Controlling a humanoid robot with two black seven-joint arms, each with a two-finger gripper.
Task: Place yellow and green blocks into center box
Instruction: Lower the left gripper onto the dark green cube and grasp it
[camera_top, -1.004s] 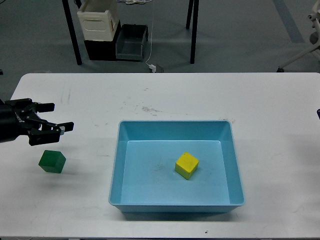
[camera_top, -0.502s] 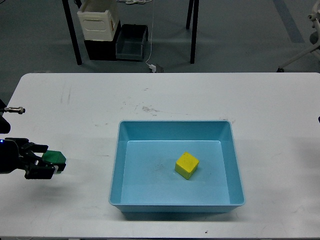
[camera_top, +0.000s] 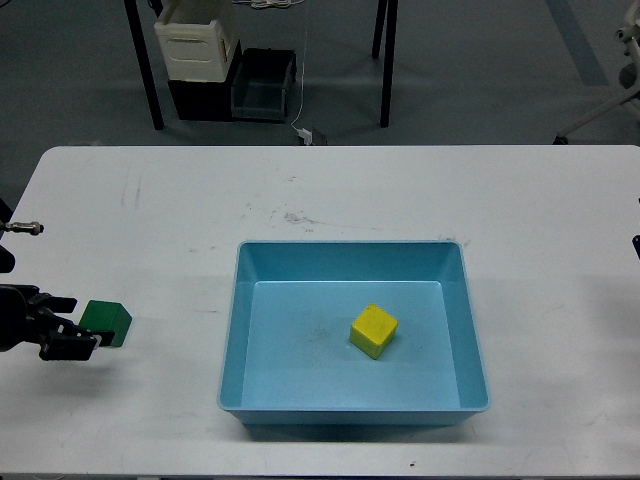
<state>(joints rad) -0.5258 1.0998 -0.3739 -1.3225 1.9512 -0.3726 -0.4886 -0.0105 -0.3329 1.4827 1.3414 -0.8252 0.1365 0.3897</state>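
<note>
A: Left gripper (camera_top: 72, 322) first. It sits low at the table's left edge, toward the near-left corner. A second ago it hovered farther back, fingers spread wide over bare tabletop. Half a second ago it had dropped onto the green block (camera_top: 106, 322), one finger each side.

B: And now?

A: It has slid back toward the left edge. The fingers reach only the block's left side; the block's right half shows clear. The gap is still wide, but I cannot tell whether the tips pinch the block's left end or merely touch it.

B: The block itself?

A: On the tabletop, close to the left edge, about level with the middle of the box. It has shifted very little across the three frames and does not look lifted.

B: Meaning for the task?

A: My reading: the grasp is unsettled. Either the hold is shallow, on one end only, or the fingers are slipping off. A lift from here risks dropping the block. Green is not yet delivered.

B: Moving away from us?

A: The blue box (camera_top: 352, 413) sits at table centre, nearer the front edge than the back. The yellow block (camera_top: 373, 331) lies inside on its floor, slightly right of middle, clear of every wall. That half looks done.

B: Right arm?

A: Only a dark sliver at the right edge; its gripper is out of view.
</note>
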